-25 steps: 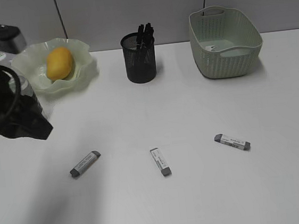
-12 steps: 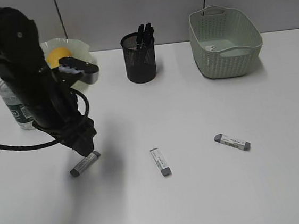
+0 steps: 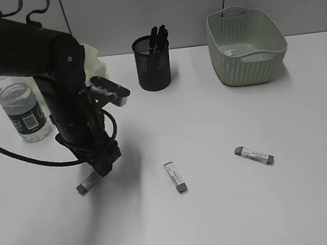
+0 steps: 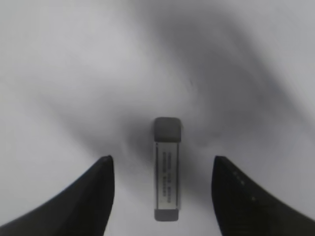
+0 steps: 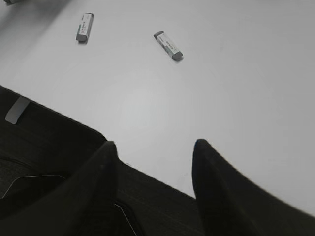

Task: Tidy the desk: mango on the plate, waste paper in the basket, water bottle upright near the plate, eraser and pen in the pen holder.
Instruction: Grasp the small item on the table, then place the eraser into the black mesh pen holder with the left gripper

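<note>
Item: eraser (image 4: 167, 168), toward the desk's (image 3: 231, 209) left front, lying flat. We judge it light and stiff; pinch across its long sides. Left gripper (image 4: 162, 196) spread, straddling it, untouched.

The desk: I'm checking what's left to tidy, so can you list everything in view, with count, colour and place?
desk: one, white, under everything.
erasers: three, grey-white, in a row across the front: left between the left gripper's open jaws, middle, right.
pen holder: one, black mesh, back centre, dark pens inside.
basket: one, pale green, back right, a small white item inside.
water bottle: one, clear with dark green label, upright, far left.
plate: one, pale green, back left, mostly hidden behind the arm; contents not visible.
left gripper: black, open, over the left eraser.
right gripper: black, open, empty, at the desk's front edge.
</note>
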`<action>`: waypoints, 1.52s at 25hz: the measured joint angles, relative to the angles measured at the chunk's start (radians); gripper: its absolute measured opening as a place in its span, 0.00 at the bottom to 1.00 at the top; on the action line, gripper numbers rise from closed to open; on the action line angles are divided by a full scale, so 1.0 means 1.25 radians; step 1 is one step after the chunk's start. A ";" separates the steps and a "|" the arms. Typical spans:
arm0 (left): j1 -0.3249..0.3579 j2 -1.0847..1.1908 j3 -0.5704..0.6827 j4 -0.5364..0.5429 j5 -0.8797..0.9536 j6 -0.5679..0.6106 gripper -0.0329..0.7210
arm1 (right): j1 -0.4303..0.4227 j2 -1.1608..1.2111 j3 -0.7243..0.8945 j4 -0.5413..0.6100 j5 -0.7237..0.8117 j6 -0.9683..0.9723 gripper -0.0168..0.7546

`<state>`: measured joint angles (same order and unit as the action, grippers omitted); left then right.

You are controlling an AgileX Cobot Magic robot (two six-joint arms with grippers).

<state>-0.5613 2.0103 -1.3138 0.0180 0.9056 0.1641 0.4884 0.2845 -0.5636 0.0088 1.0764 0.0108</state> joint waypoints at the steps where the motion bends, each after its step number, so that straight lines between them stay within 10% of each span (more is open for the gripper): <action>1: 0.000 0.008 -0.004 0.002 0.001 0.000 0.67 | 0.000 0.000 0.000 0.000 0.000 0.000 0.54; 25: 0.001 0.069 -0.025 0.015 0.020 -0.002 0.25 | 0.000 -0.001 0.000 0.000 -0.001 0.001 0.54; 38: 0.000 0.029 -0.332 0.001 0.063 -0.002 0.25 | 0.000 -0.001 0.001 0.000 -0.007 0.001 0.54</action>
<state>-0.5613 2.0471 -1.7293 0.0193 0.9839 0.1618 0.4884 0.2834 -0.5629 0.0088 1.0682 0.0120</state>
